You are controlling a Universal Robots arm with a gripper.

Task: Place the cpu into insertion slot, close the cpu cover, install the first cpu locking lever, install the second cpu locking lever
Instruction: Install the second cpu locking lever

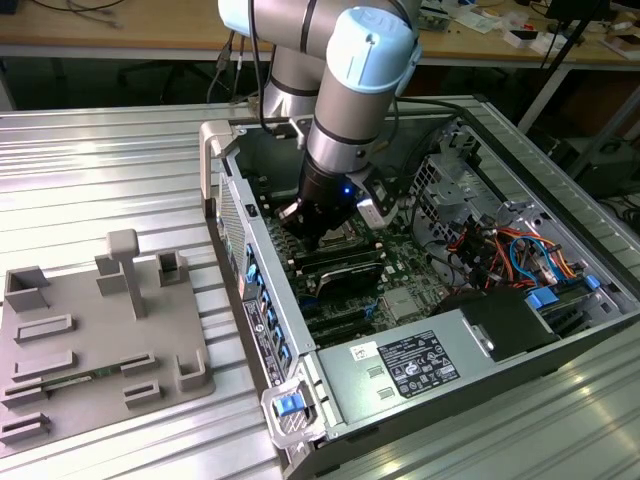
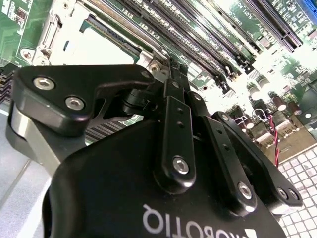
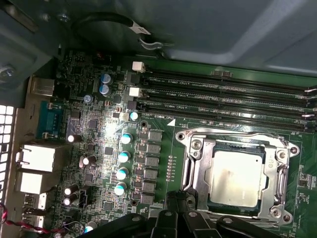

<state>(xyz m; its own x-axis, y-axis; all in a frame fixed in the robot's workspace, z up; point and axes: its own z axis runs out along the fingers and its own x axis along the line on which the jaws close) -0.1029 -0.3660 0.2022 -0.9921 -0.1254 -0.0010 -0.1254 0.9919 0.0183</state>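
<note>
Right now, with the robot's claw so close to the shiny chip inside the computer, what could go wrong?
The gripper sits right at the edge of the cpu cover, so a slip could scrape the cpu or bend the frame. The long black memory slots run close beside the socket, so a sideways bump might hit them.

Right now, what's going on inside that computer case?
A robot arm is reaching down into an open computer case, with its hand low over the motherboard. The cpu already sits in the insertion slot, next to the long memory slots. The cpu cover lies down around the chip, framing its metal top. The hand is right at the edge of the socket and carries nothing visible.
</note>
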